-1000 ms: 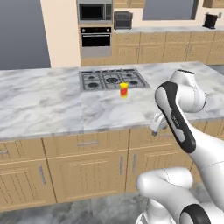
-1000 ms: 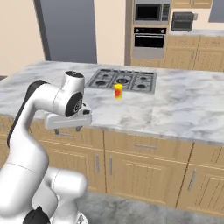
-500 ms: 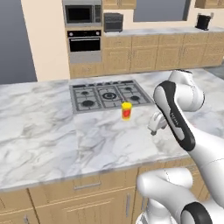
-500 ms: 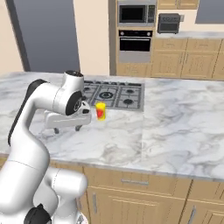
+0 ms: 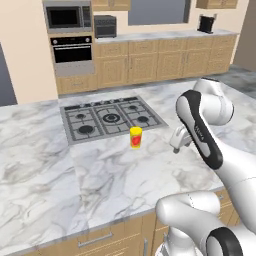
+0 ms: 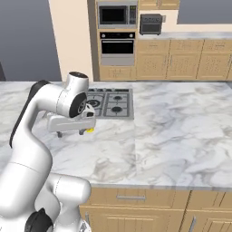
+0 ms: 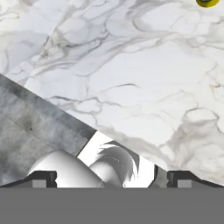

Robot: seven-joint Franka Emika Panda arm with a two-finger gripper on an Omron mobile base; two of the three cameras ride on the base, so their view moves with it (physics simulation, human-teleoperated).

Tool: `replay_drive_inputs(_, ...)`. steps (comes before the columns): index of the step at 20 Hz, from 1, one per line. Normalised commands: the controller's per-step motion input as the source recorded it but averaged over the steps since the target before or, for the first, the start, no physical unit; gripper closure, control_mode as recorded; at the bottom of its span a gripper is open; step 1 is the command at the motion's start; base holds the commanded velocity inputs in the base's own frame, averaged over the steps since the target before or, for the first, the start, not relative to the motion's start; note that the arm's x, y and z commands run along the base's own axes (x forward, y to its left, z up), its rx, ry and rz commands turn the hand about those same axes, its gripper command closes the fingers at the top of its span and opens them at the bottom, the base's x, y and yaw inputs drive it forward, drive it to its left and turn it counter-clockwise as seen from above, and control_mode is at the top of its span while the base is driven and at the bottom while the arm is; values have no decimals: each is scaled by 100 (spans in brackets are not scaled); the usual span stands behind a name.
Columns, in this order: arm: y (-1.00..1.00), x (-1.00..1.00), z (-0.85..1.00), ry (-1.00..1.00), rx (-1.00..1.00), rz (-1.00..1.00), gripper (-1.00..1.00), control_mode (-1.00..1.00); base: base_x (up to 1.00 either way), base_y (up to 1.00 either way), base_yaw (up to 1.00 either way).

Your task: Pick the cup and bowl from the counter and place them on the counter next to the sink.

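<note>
The small yellow cup (image 5: 135,137) with a red patch stands upright on the white marble counter (image 5: 100,175), just in front of the stovetop. My gripper (image 5: 176,148) hangs open and empty a little above the counter, to the right of the cup and apart from it. In the right base view the gripper (image 6: 70,133) covers most of the cup (image 6: 90,130). The hand view looks down at the marble, with the cup (image 7: 207,2) at its top right edge and the gripper (image 7: 112,178) wide apart. The bowl and the sink are out of view.
A grey gas stovetop (image 5: 112,117) with black burners lies behind the cup. The counter's front edge (image 5: 90,232) runs above wooden cabinets. A wall oven (image 5: 73,52) with a microwave, and a back counter (image 5: 165,35) with a toaster, stand across the room.
The whole picture has shifted, so the base has driven closer to the counter and sideways. The cup stands where it was by the stovetop. The arm keeps its pose and the gripper stays open.
</note>
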Motion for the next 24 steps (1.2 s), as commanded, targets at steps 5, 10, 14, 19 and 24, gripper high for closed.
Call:
replay_drive_inputs(5,0,0,0,0,0,0,-100,100,54,3,9)
replay_drive_inputs(10,0,0,0,0,0,0,-100,100,0,0,0)
replay_drive_inputs(14,0,0,0,0,0,0,-100,100,0,0,0)
replay_drive_inputs(19,0,0,0,0,0,0,-100,-100,0,0,0)
replay_drive_inputs(24,9,3,19,-1,-5,0,-100,-100,0,0,0)
